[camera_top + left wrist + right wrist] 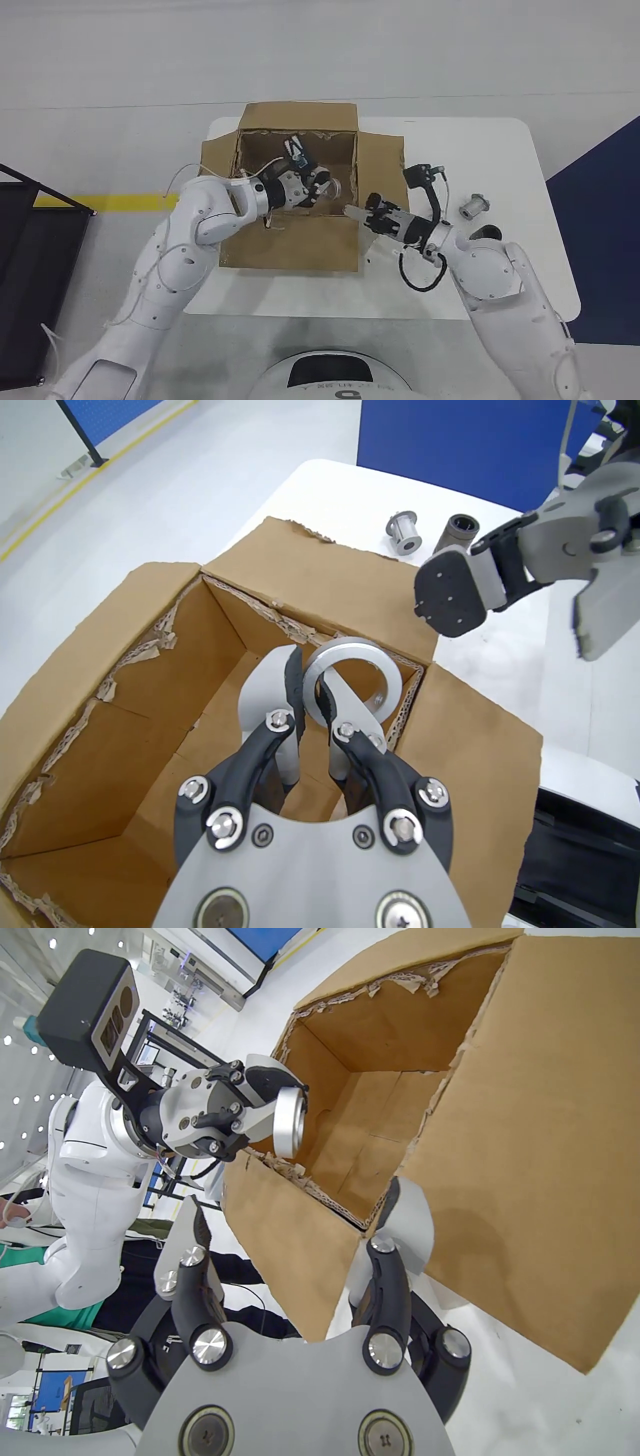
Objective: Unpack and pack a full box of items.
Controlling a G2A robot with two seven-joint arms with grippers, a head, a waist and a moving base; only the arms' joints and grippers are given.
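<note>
Over open box (290, 255), left claw (309, 680) pinches tilted metal ring (350, 648).

I see the box (290, 252) with its mouth open and its flaps folded outward. The way in from above is free, except where my left gripper (322, 187) holds the metal ring (350, 648) over the side nearest the right arm. My right gripper (362, 212), fingers spread, sits just outside that side, whose flap and wall bar a sideways entry. A flanged silver part (473, 206) and a dark cylinder (487, 233) stand on the table (525, 275) beyond.
</note>
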